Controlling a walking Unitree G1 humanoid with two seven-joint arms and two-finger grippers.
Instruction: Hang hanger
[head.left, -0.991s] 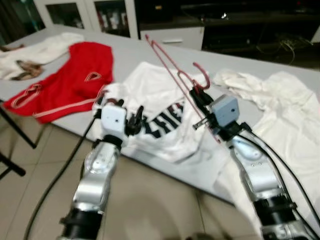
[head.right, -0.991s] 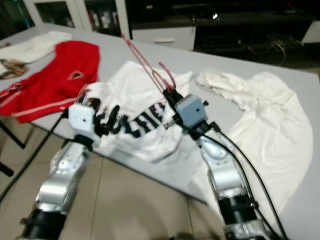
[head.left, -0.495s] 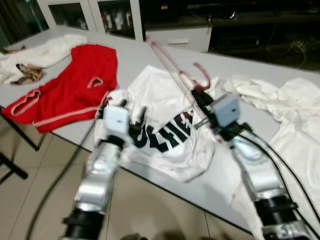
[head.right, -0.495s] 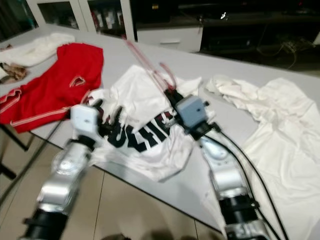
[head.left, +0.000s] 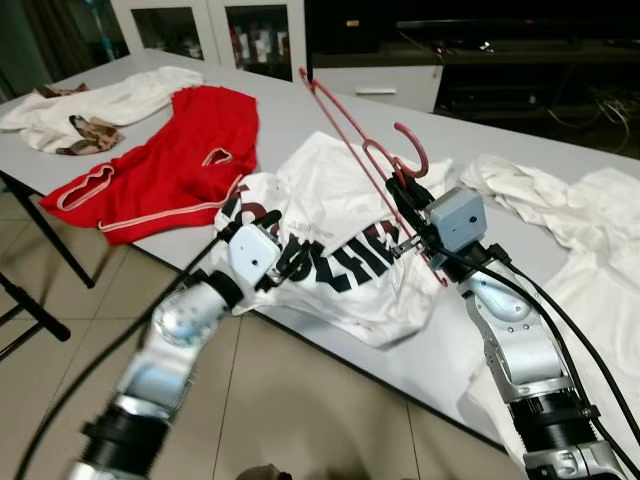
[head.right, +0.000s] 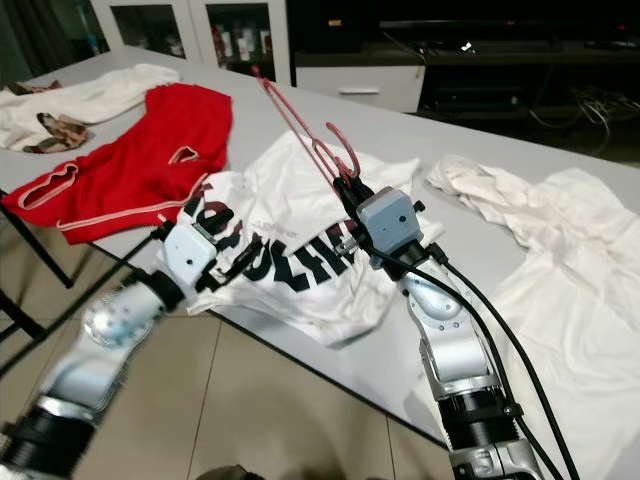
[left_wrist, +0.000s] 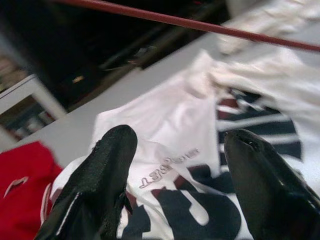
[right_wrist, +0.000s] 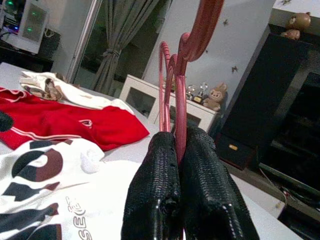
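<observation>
A thin red hanger stands tilted above the grey table, its hook uppermost. My right gripper is shut on its neck just below the hook; in the right wrist view the fingers pinch the red wire. Under it lies a white T-shirt with dark lettering, part hanging over the table's front edge. My left gripper is open, reaching over the shirt's printed front; its fingers spread above the lettering.
A red garment lies left of the shirt, with white clothes at the far left corner. More white clothing covers the table's right side. White cabinets and a dark shelf stand behind. Tiled floor lies in front.
My left gripper has turned, still open over the shirt's lettering. The right gripper still holds the hanger in much the same pose. The camera has shifted slightly.
</observation>
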